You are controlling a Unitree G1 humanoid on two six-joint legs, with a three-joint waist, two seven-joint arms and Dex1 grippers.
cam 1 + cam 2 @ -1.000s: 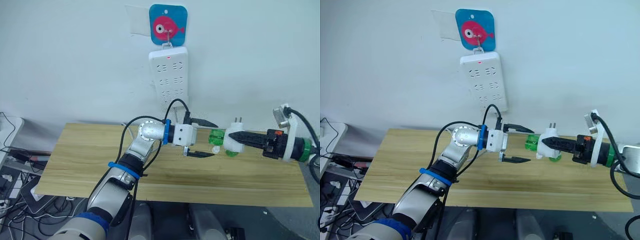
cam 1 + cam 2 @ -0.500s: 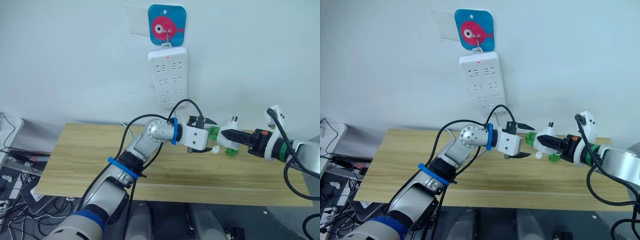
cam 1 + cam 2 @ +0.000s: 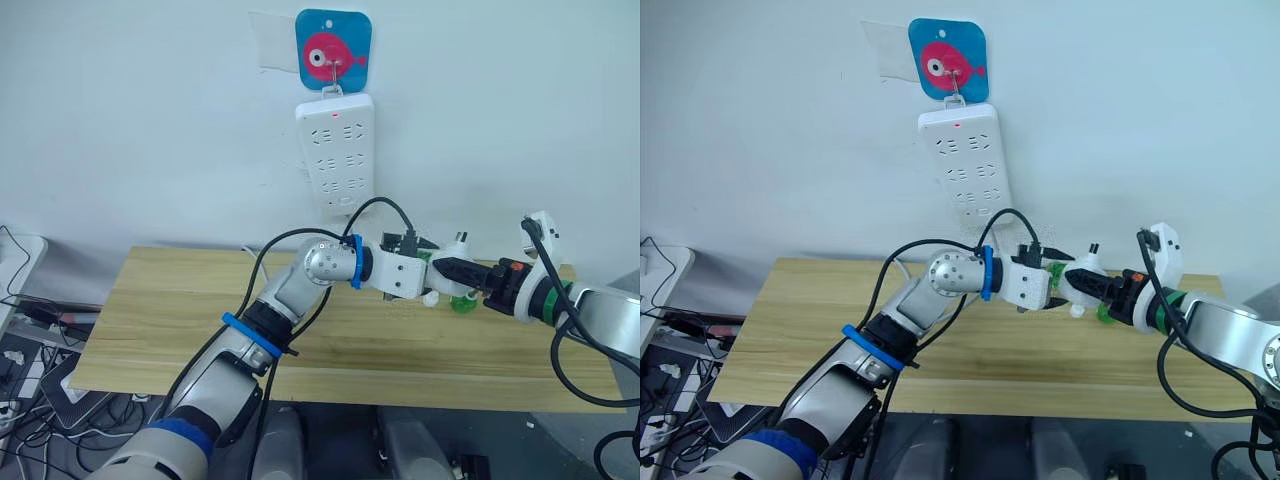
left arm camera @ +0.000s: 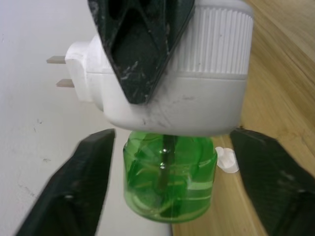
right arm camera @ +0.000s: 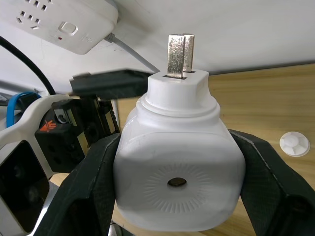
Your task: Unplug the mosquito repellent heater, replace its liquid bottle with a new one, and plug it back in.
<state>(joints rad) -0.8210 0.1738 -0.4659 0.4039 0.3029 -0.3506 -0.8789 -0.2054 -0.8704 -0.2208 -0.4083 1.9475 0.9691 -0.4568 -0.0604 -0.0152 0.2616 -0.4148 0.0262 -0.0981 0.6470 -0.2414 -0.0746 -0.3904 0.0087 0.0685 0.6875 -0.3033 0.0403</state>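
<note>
The white mosquito repellent heater hangs above the table's back right, prongs up, and my right gripper is shut on its sides. A translucent green liquid bottle sits in the heater's underside. My left gripper is open, and its fingers stand on either side of that bottle with a gap on each side. A second green bottle stands on the table under the right gripper. Whether it has a cap I cannot tell. A loose white cap lies beside it.
The long white power strip hangs on the wall under a blue fish hook, with its red light on. The wooden table stretches to the left. Cables and boxes lie on the floor at the far left.
Both grippers closed in on each other. The right one carried the heater leftward, and the left one moved right until its open fingers bracketed the bottle under the heater.
</note>
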